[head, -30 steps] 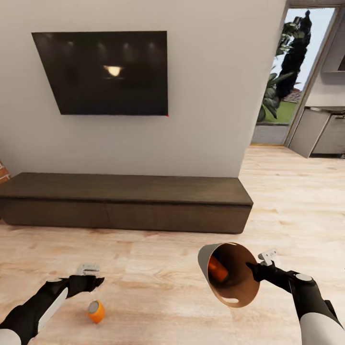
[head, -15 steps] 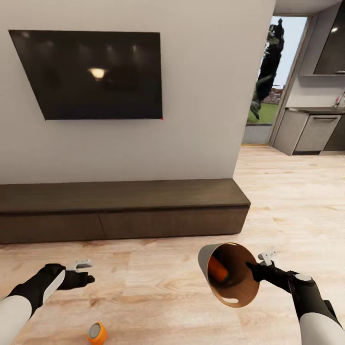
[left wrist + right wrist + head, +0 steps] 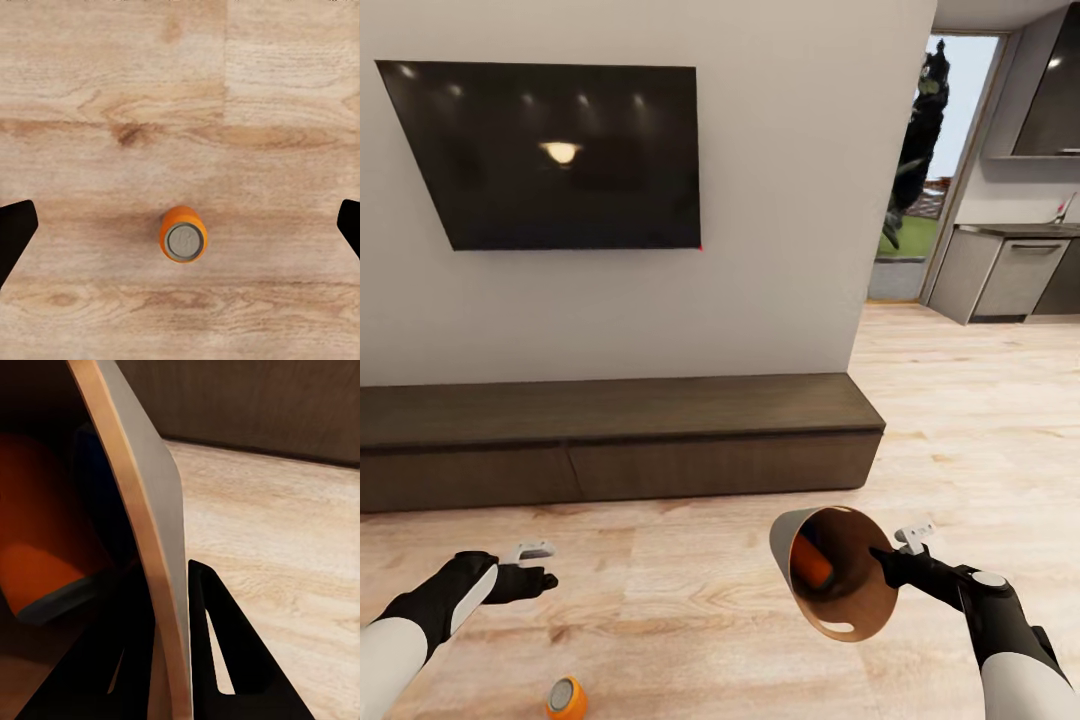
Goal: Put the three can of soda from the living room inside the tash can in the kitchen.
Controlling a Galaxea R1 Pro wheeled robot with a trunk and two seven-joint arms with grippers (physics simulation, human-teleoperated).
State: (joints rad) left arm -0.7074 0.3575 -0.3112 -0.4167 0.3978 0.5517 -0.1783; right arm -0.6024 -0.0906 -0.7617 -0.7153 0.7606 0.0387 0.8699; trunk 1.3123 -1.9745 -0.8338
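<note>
Wood floor (image 3: 690, 600) runs up to a long dark cabinet (image 3: 620, 440) under a black TV (image 3: 550, 155) on a pale wall; at the far right a doorway opens onto a garden, beside grey kitchen units (image 3: 1010, 275). From the head view, the right hand (image 3: 888, 562) grips the bin (image 3: 830, 580) by its rim, the bin tipped on its side with its tan mouth facing the camera and an orange can (image 3: 812, 565) lying inside. The left hand (image 3: 538, 570) hangs above the floor with nothing in it; it is spread wide. A second orange can (image 3: 566, 698) stands upright on the floor near the picture's bottom edge, close to the robot and apart from the left hand.

The left wrist view looks straight down on that can (image 3: 183, 234), its silvery top up, standing on the planks between the two dark fingertips (image 3: 15, 236), which sit wide apart at the frame's edges and touch nothing.

The right wrist view shows the black fingers (image 3: 217, 637) closed on the bin wall (image 3: 150, 510), one inside and one outside. Inside the bin an orange can (image 3: 45, 540) lies beside a dark blue shape (image 3: 101, 495), too shadowed to identify.
</note>
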